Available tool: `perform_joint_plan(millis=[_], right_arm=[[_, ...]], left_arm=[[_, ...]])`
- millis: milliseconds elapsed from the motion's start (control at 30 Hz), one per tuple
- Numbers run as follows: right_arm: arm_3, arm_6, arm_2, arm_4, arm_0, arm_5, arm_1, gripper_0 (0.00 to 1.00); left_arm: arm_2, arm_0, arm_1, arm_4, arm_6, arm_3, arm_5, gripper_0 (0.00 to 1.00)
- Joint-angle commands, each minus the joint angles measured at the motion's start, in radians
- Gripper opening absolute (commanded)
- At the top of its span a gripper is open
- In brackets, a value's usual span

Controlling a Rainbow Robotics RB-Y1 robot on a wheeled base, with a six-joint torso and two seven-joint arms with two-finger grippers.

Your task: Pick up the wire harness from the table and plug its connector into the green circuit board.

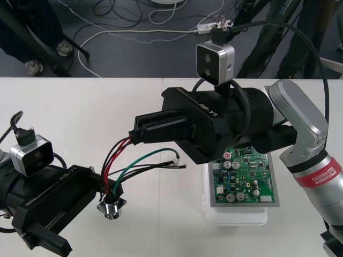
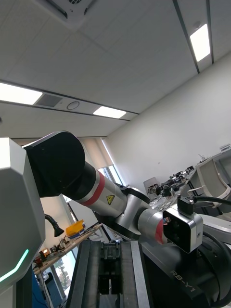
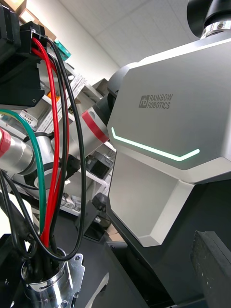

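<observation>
My right gripper [image 1: 136, 134] hangs over the middle of the table, shut on the harness's small black plug [image 1: 133, 135]. Red, black and green wires [image 1: 115, 160] drop from the plug to the round metal socket [image 1: 111, 208], which is low by the table. Some loose wire ends [image 1: 179, 165] reach right. The left gripper [image 1: 75, 219] is at the front left, open, with the socket just beside one finger. In the left wrist view the socket [image 3: 48, 279] is close by, and the wires [image 3: 53, 144] rise to the plug [image 3: 33, 33]. The right wrist view has its fingers [image 2: 91, 279] close together.
The green circuit board [image 1: 244, 179] on its white base [image 1: 236, 217] lies right of centre, its upper left corner hidden under the right gripper's body. The right arm [image 1: 311, 160] comes in over the table's right side. Dark floor with cables lies beyond the far edge.
</observation>
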Motion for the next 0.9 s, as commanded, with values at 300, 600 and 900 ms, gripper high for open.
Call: perform_joint_plan(millis=[300, 600, 900], right_arm=[[-0.036, -0.020, -0.018, -0.042, -0.010, -0.013, -0.020, 0.00], [-0.036, -0.015, -0.064, -0.096, 0.026, -0.096, -0.080, 0.00], [-0.062, -0.007, -0.127, -0.126, 0.088, -0.131, -0.143, 0.00]], left_arm=[[-0.001, -0.032, 0.029, 0.049, 0.027, -0.028, -0.042, 1.00], [0.054, -0.032, 0.029, 0.045, 0.024, 0.013, -0.042, 1.00], [0.090, -0.032, 0.036, 0.039, 0.026, 0.052, -0.040, 1.00]])
